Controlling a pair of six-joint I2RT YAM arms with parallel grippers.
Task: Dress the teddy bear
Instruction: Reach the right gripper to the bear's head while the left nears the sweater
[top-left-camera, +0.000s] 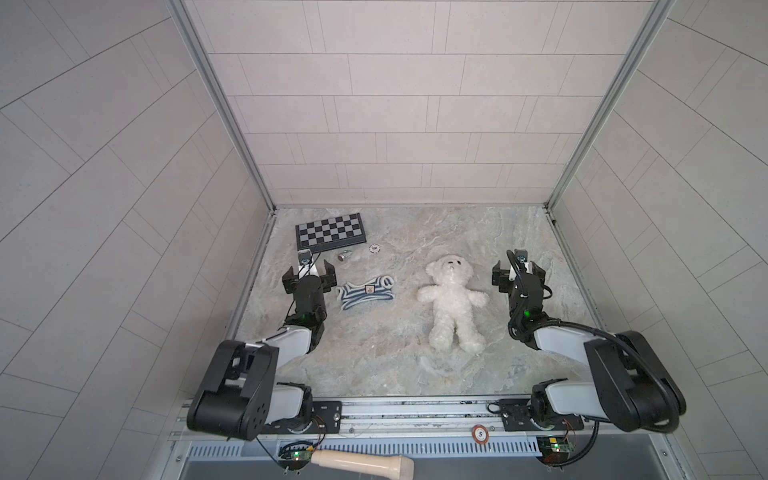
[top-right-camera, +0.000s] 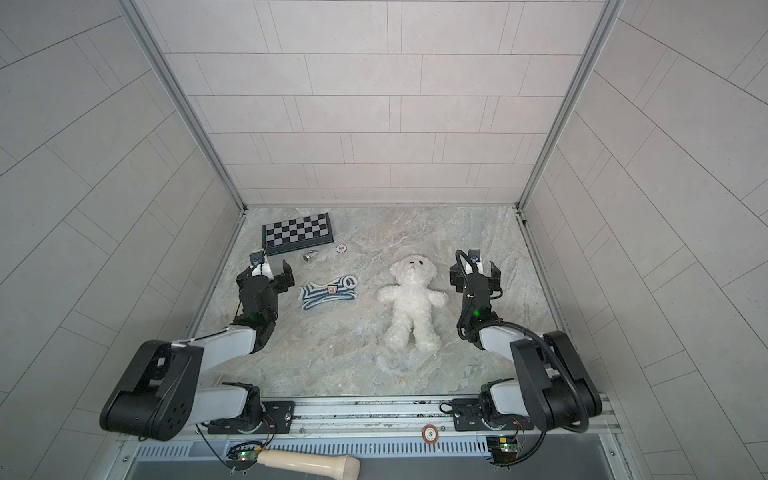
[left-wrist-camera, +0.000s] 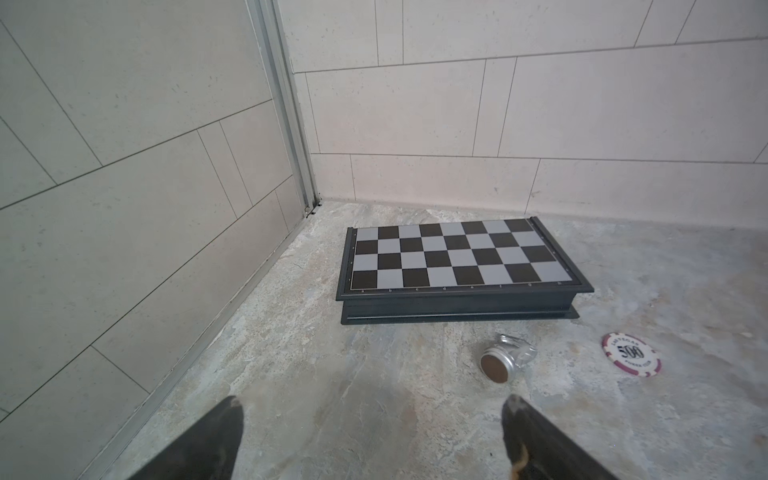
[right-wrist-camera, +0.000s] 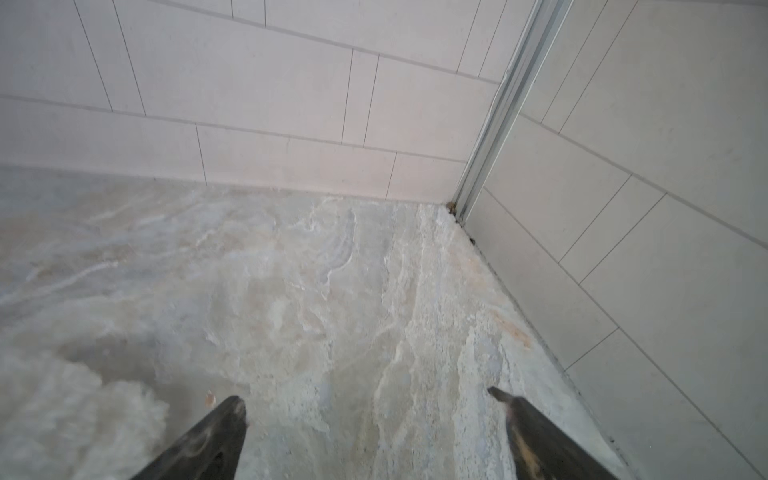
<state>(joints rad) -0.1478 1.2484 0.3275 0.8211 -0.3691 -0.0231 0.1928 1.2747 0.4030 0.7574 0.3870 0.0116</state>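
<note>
The white teddy bear (top-left-camera: 452, 299) (top-right-camera: 411, 303) lies on its back on the stone-look table, head toward the back wall, limbs splayed. A small blue-and-white striped shirt (top-left-camera: 366, 291) (top-right-camera: 330, 293) lies flat to its left. My left gripper (top-left-camera: 309, 277) (top-right-camera: 266, 277) (left-wrist-camera: 372, 405) hovers open just left of the shirt, nothing between its fingers. My right gripper (top-left-camera: 518, 272) (top-right-camera: 474, 272) (right-wrist-camera: 368, 399) stands open just right of the bear's head and arm, holding nothing. White fur of the bear (right-wrist-camera: 62, 415) shows blurred at the edge of the right wrist view.
A folded chessboard box (top-left-camera: 331, 231) (left-wrist-camera: 457, 266) lies at the back left. In front of it are a small silver piece on its side (top-left-camera: 344, 255) (left-wrist-camera: 505, 359) and a poker chip (top-left-camera: 375, 248) (left-wrist-camera: 631, 354). Tiled walls close in both sides and the back.
</note>
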